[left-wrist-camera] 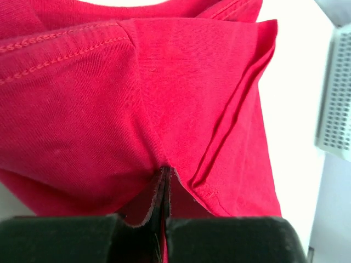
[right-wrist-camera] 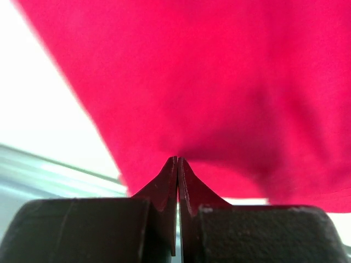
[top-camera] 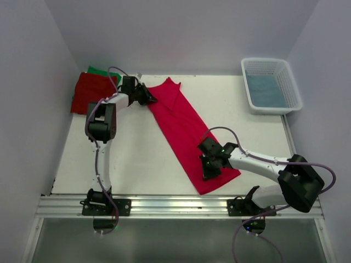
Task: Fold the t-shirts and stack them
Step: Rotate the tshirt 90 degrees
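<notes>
A crimson-pink t-shirt, folded into a long strip, lies diagonally across the table from the back left to the front right. My left gripper is at its far end beside the collar, shut on the cloth. Stitched hems and a folded sleeve edge show just beyond the tips. Near the shirt's front end, my right gripper is shut on the fabric. A darker red t-shirt lies folded at the back left on top of a green t-shirt, which shows only as a strip.
A white latticed basket stands at the back right with bluish cloth inside; its wall shows in the left wrist view. The metal rail with both arm bases runs along the table's near edge. Walls close in the back and sides.
</notes>
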